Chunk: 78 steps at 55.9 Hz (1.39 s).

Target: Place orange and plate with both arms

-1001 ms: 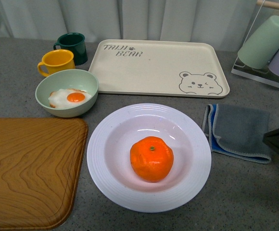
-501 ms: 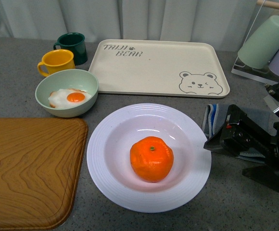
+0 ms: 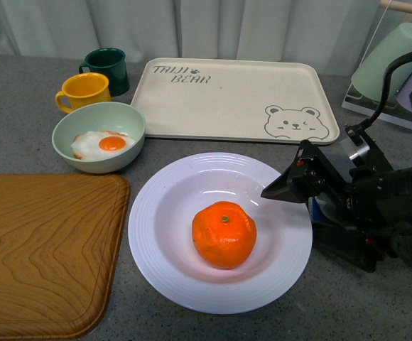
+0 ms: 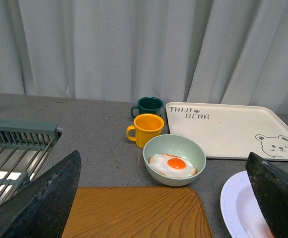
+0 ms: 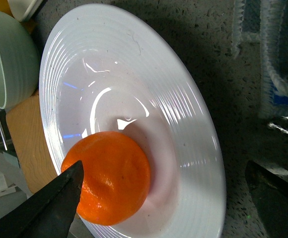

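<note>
1. The right gripper [image 5: 163, 164] is spread wide with nothing between its fingers. The upper fingertip hangs over the near rim of the plate [image 3: 149, 234], and no contact shows.
2. The wide spread and low, level approach look meant to take something broad. Whether that is the plate's rim or the fruit, I cannot tell.
3. Just past that fingertip, the orange [image 3: 224, 234] sits in the well of the plate, stem dot up, apart from both fingers.
4. Behind the right gripper lies the grey cloth [image 5: 278, 54], now mostly covered by the arm.
5. The left gripper [image 4: 162, 154] is also wide open and empty, held back and high, probably waiting its turn. The green bowl [image 4: 174, 159] with the fried egg lies ahead of it, and the wooden board [image 4: 134, 213] nearer. It is well apart from the plate.
6. Half a second ago the right gripper was over the cloth, short of the plate. A second ago only a corner of it showed. It has come in to the rim, while the orange and plate have not moved.
</note>
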{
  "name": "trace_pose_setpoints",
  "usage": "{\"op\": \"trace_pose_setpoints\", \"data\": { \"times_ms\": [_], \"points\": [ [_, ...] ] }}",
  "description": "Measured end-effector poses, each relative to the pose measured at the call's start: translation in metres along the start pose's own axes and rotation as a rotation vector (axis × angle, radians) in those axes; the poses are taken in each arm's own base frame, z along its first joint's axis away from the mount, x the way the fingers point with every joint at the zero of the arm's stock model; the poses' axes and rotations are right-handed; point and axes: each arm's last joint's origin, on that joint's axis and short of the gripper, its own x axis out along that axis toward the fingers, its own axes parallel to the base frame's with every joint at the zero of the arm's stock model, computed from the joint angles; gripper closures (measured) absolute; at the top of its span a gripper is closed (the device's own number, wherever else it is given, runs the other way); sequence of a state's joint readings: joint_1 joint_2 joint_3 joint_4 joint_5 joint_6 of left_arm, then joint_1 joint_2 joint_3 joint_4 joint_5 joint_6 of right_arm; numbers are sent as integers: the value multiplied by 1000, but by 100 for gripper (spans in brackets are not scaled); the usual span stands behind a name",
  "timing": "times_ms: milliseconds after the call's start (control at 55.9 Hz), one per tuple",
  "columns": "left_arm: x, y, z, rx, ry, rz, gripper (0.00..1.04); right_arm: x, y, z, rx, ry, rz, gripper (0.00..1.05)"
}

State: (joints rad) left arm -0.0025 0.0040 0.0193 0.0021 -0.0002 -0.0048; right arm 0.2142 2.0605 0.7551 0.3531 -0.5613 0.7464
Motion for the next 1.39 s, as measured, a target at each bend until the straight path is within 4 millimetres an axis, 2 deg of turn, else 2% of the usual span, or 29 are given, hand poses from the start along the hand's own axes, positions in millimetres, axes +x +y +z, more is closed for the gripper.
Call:
{"op": "trace_pose_setpoints", "data": {
  "times_ms": [54,215,250,447,554,804,1162,1269,1394],
  "points": [
    [0,0,0,0,0,0,7,4,0,1,12,12,2,10],
    [0,0,0,0,0,0,7,16,1,3,37,57,-27,35],
    [0,0,0,0,0,0,7,18,1,4,46,68,-50,44],
    [0,0,0,0,0,0,7,19,-3,6,62,100,-142,80],
    [0,0,0,0,0,0,7,17,-3,6,37,125,-121,90],
    [0,0,0,0,0,0,7,9,3,7,-1,96,-31,100],
    [0,0,0,0,0,0,7,-1,-8,0,11,-23,107,101],
    [0,0,0,0,0,0,7,-9,-7,4,6,-63,197,101],
    [0,0,0,0,0,0,7,-16,2,18,-8,-116,277,101]
  ]
}}
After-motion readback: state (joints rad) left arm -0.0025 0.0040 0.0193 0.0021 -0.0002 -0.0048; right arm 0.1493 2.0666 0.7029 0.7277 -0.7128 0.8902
